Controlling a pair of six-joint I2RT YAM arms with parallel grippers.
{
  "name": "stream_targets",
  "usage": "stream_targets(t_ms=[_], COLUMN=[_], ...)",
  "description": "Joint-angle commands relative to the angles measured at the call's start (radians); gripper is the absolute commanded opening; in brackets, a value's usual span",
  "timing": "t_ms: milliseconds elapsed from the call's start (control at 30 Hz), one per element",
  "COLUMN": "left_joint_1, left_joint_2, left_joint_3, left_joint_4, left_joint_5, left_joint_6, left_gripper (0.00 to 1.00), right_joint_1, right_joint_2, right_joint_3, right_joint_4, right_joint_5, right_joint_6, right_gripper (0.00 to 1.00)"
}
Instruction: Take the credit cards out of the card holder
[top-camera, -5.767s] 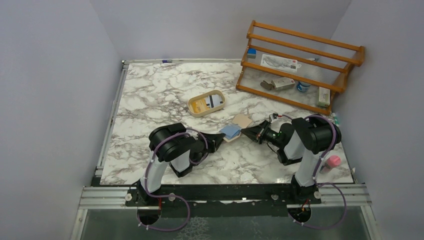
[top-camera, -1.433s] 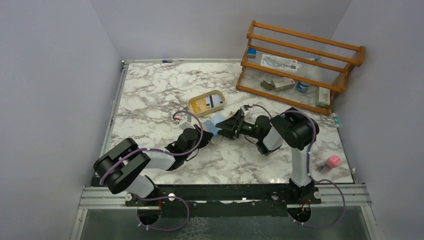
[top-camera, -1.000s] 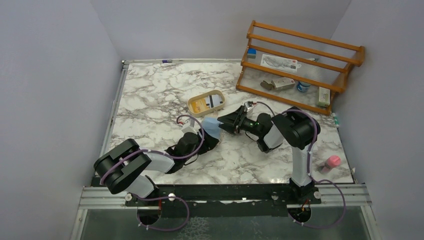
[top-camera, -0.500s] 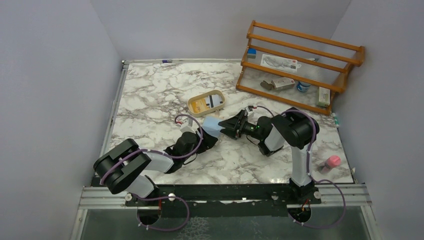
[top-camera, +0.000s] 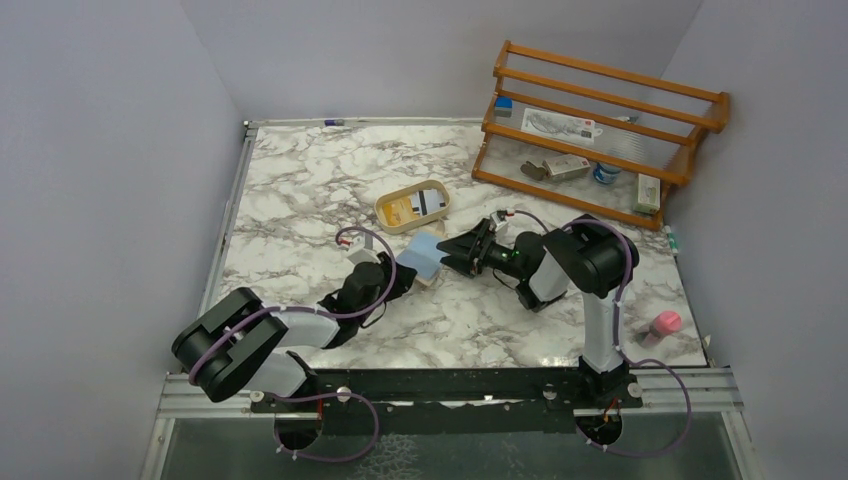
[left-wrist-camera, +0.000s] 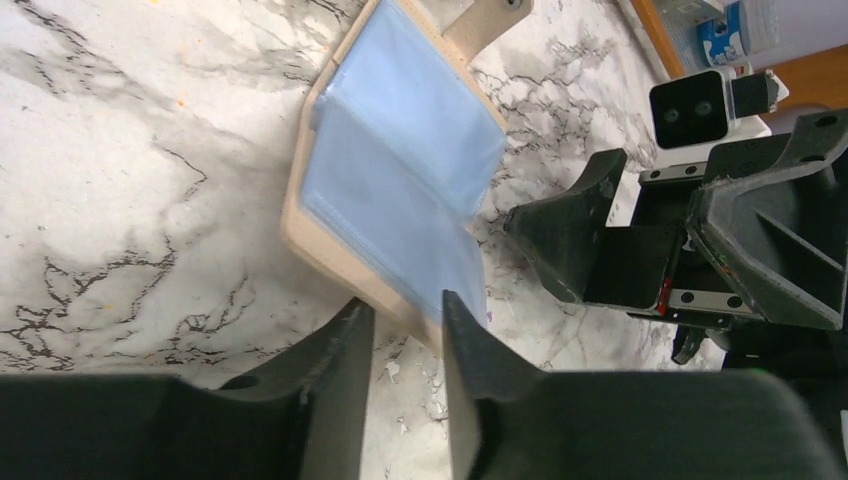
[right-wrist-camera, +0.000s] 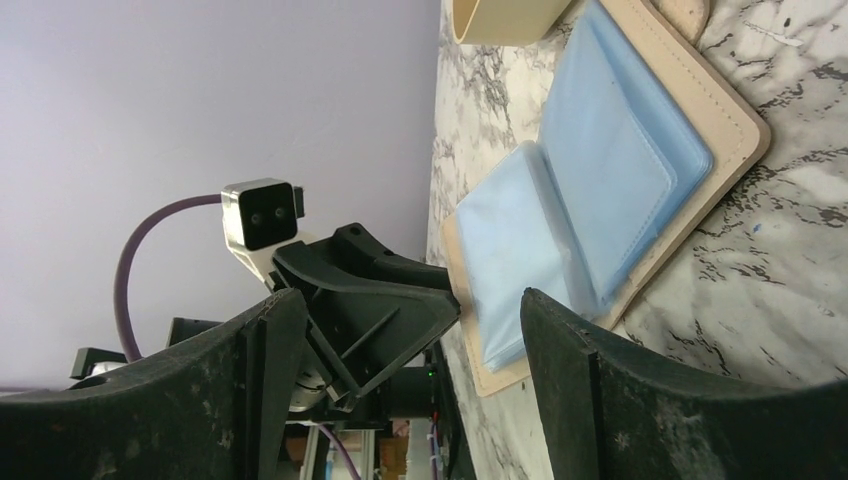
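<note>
The card holder (left-wrist-camera: 300, 215) is a tan bifold lying open on the marble, its closing tab (left-wrist-camera: 485, 15) at the far end. Light blue plastic sleeves (left-wrist-camera: 400, 150) sit in both of its halves. My left gripper (left-wrist-camera: 400, 320) has its jaws narrowed on the holder's near edge. One fingertip touches the tan underside and the other lies over a blue corner. From above, the left gripper (top-camera: 408, 280) and the right gripper (top-camera: 447, 255) face each other across the card holder (top-camera: 432, 278). The right gripper (right-wrist-camera: 410, 298) stands wide open just short of the holder (right-wrist-camera: 735, 130), with nothing held.
An oval beige tray (top-camera: 385, 215) holding cards sits just behind the holder. A wooden rack (top-camera: 600, 130) with small items stands at the back right. A pink object (top-camera: 665, 322) lies near the right edge.
The left jaws are now closing on the holder's near edge and the left arm has drawn back slightly. The holder now lies flatter. The right gripper has opened.
</note>
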Motion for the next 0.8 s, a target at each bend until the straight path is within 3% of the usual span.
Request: stream_targets(t_ms=[0,300,433,500,767], left_joint_1=[0.011,0.011,0.013,0.016,0.024], left_joint_2=[0.011,0.049,0.054,0.059,0.044], left_joint_3=[0.024,0.020,0.021,0.022,0.019], left_joint_4=[0.021,0.059,0.060,0.060,0.062], left_joint_5=[-0.042,-0.051,-0.059,-0.061,-0.075], left_joint_6=[0.035,0.021,0.022,0.021,0.027], left_gripper=[0.25,0.19,0.10,0.00,0.00], right_joint_1=[-0.001,-0.001,0.000,-0.001,0.018], right_joint_2=[0.024,0.035,0.040,0.040,-0.091], right_joint_3=[0.018,0.031,0.038,0.040,-0.018], right_joint_4=[0.233,0.240,0.242,0.241,0.125], right_joint_5=[-0.019,-0.034,-0.039,-0.042,-0.024], right_joint_6=[-0.009,-0.007,-0.003,-0.004,-0.081], right_gripper=[0.84,0.84,0.84,0.84,0.84])
